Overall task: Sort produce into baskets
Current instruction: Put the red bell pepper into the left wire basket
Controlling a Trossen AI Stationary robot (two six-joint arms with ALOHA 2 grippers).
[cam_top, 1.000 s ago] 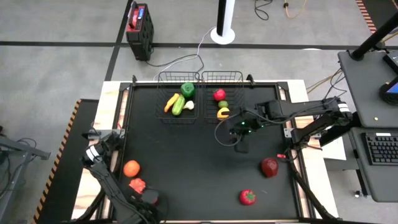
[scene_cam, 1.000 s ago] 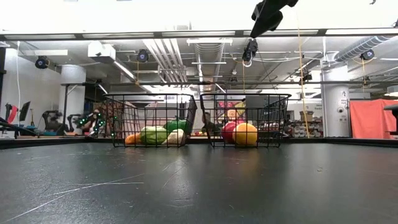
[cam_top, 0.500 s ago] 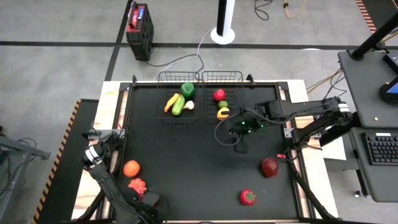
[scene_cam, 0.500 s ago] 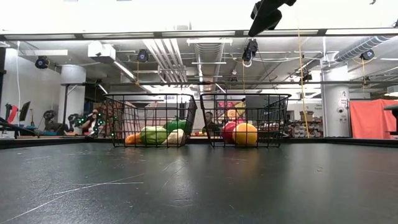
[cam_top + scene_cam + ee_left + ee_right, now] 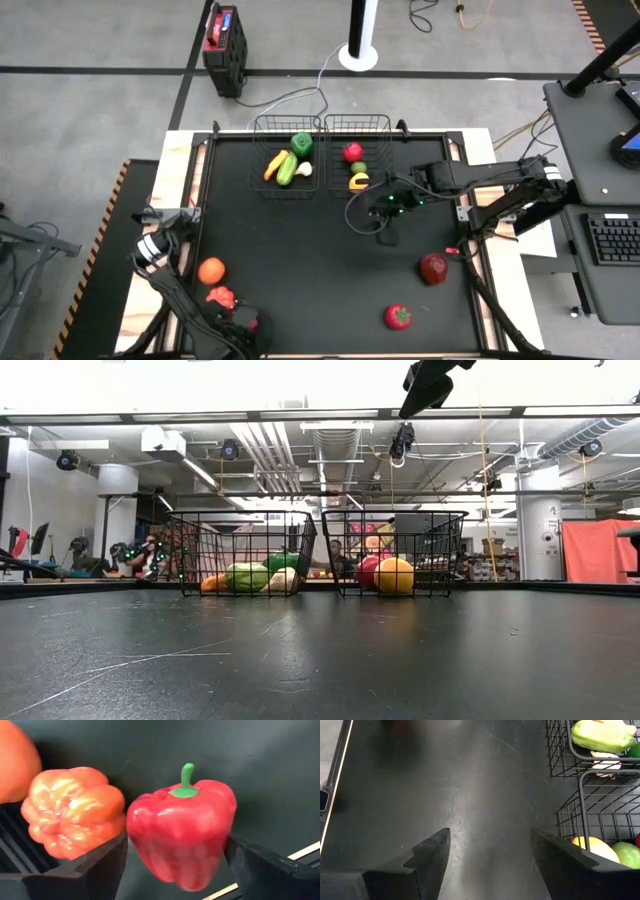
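My left gripper (image 5: pixel 175 865) stands wide open around a red pepper (image 5: pixel 182 832) at the table's near-left corner — orange pepper (image 5: pixel 75 810) beside it. My right gripper (image 5: pixel 487 852) hangs empty, fingers apart, beside the baskets (image 5: pixel 585 795).

Red toolbox (image 5: pixel 224 32), white pole base (image 5: pixel 359 52), keyboard (image 5: pixel 612 239).

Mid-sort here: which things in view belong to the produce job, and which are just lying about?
Job:
- two black wire-mesh baskets, both partly filled
- loose glossy red bell pepper, between the left tool's fingers
- ribbed orange pepper
- round orange fruit
- dark red apple
- red tomato

Lying about:
- red-and-black box on the floor
- white pole base
- black keyboard
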